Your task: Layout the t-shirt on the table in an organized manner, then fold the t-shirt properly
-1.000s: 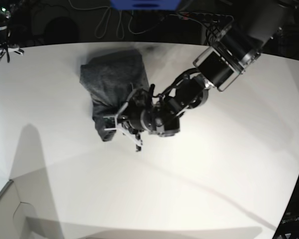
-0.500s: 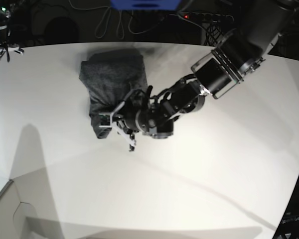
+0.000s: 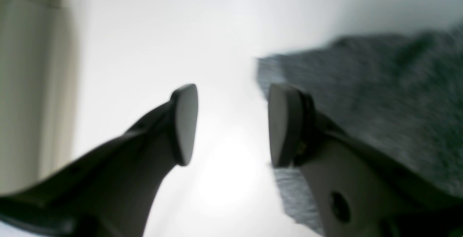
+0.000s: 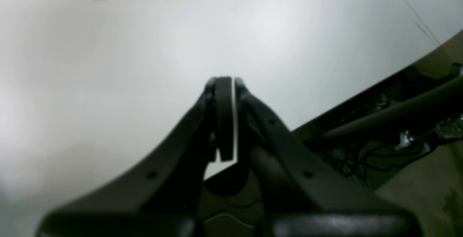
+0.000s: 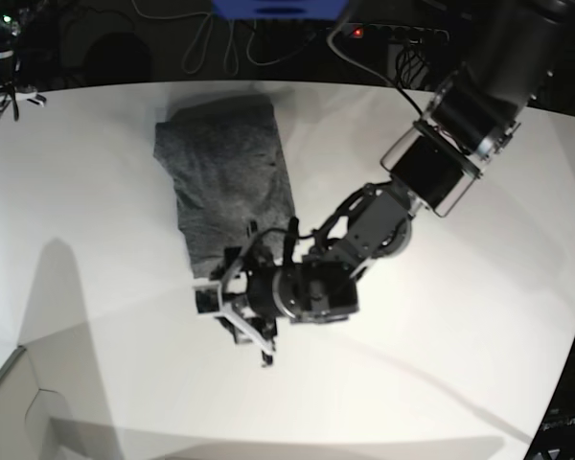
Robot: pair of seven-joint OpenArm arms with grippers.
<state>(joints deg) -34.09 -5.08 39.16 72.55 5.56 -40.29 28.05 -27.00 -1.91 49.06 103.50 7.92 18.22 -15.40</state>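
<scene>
white table (image 5: 460,316), dark clutter past its curved far edge | t-shirt (image 5: 225,182) lies folded as a narrow block near the far edge | my left tool (image 5: 232,321) sits at its near end, pads spread, pinching nothing | right tool (image 4: 228,117) pressed together over bare table

Left hand (image 5: 232,321): we see it drawn back toward the near edge, off the t-shirt (image 5: 225,182), fingers (image 3: 184,121) now spread apart.
T-shirt: near end pulled longer down the tabletop (image 5: 441,364), lying flatter, released.
</scene>
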